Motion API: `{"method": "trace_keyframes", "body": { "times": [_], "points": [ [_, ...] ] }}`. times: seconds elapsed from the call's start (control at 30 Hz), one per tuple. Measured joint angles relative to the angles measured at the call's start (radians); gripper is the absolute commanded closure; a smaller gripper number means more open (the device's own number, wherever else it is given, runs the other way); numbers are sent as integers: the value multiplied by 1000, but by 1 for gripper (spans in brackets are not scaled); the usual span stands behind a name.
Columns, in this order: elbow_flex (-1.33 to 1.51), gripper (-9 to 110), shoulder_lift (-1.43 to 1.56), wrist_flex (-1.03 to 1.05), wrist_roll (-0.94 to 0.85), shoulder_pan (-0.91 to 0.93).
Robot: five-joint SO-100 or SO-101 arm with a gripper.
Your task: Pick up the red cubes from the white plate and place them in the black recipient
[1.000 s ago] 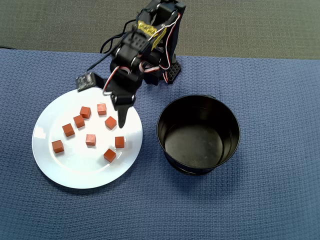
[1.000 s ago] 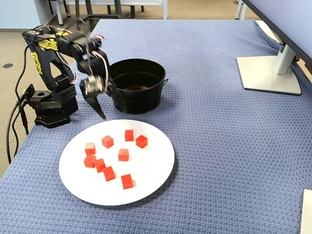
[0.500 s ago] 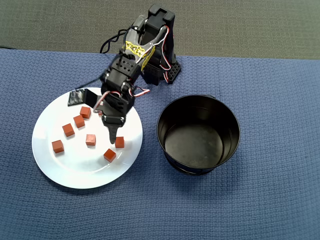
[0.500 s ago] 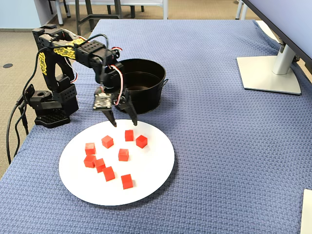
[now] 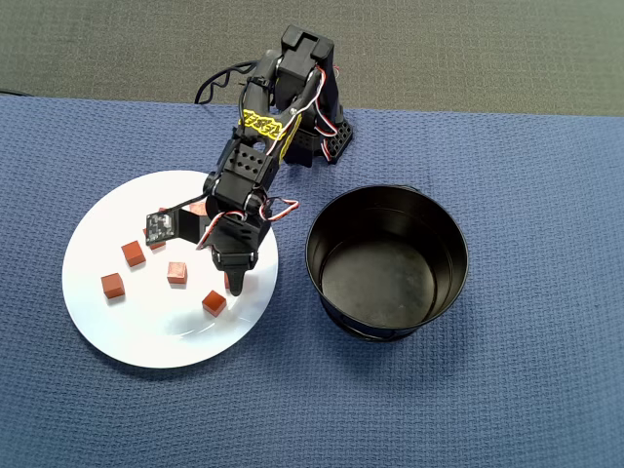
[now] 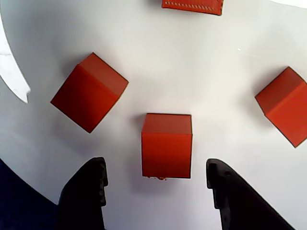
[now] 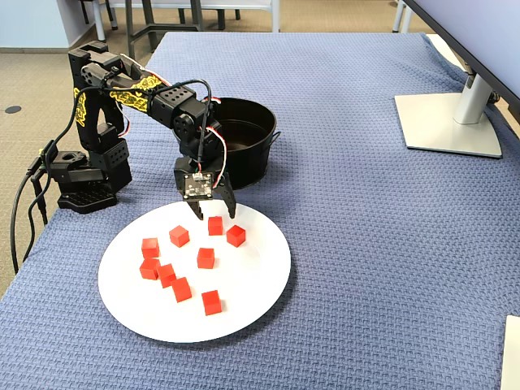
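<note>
Red cubes, nine in the fixed view, lie scattered on the white plate, which rests on a blue woven tablecloth. The gripper hangs low over the plate's far edge with its jaws spread wide. In the wrist view, one red cube sits on the plate between the two black fingertips, with clear white plate showing on each side of it; neither finger touches it. A second cube lies to the upper left in that view, a third to the right. The black recipient stands on the cloth just beside the plate, to its right in the overhead view; no cube is visible inside it. A grey monitor stand sits well apart at the far right of the fixed view.
</note>
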Motion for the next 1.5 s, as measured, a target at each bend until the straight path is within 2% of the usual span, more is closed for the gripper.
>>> {"method": "trace_keyframes", "body": {
  "times": [0.57, 0.83, 1.2, 1.5],
  "points": [
    [2, 89, -54, -80, -69, 0],
    [21, 101, -54, -104, -75, 0],
    [40, 102, -26, -130, -41, 5],
    [-137, 102, 295, 273, 75, -25]
  ]
}}
